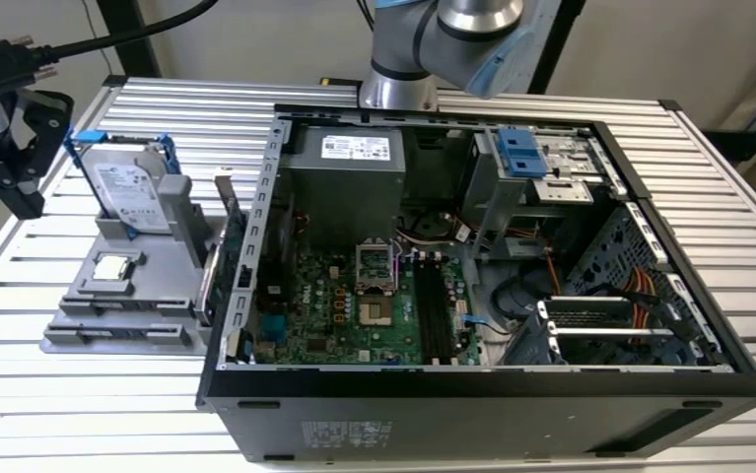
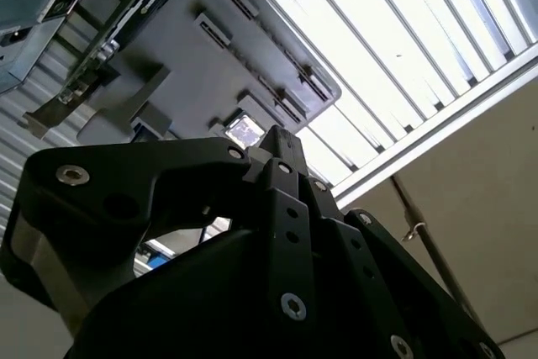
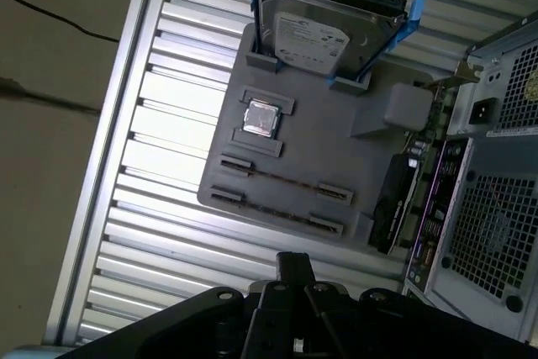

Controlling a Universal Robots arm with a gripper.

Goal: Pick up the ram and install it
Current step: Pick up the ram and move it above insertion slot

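Ram (image 3: pixel 282 178) stands on its edge in the grey tray (image 3: pixel 336 145), showing in the first wrist view as a thin dark strip held between two clips, just beside the small square processor chip (image 3: pixel 259 118) and apart from the gripper.

At the exterior view's far left hangs the black gripper (image 1: pixel 23 202), raised above the edge of the slatted metal table (image 1: pixel 89 404) and touching nothing. In both wrist views its fingertips (image 2: pixel 280 145) come together to one point with nothing between them, and the gripper (image 3: pixel 294 265) sits clear of the tray.

To the right of it in the exterior view is the tray (image 1: pixel 89 340). A silver hard drive (image 1: pixel 128 192) in a blue frame stands upright at the tray's far end, and the processor chip (image 1: pixel 112 266) lies flat in a recess nearer the camera. In the first wrist view the hard drive (image 3: pixel 315 35) leans in its holder at the far end of the tray from the gripper. A dark expansion card (image 1: pixel 229 236) stands on edge along the tray's right side, right against the computer.

Further right, the open computer case (image 1: pixel 483 384) lies on its side. Inside it, a green motherboard (image 1: pixel 331 315) lies on the bottom, with long black memory slots (image 1: pixel 433 310) running beside the processor socket. A grey power supply (image 1: pixel 345 182) sits at the far end. The arm's base (image 1: pixel 404 84) rises behind the case.
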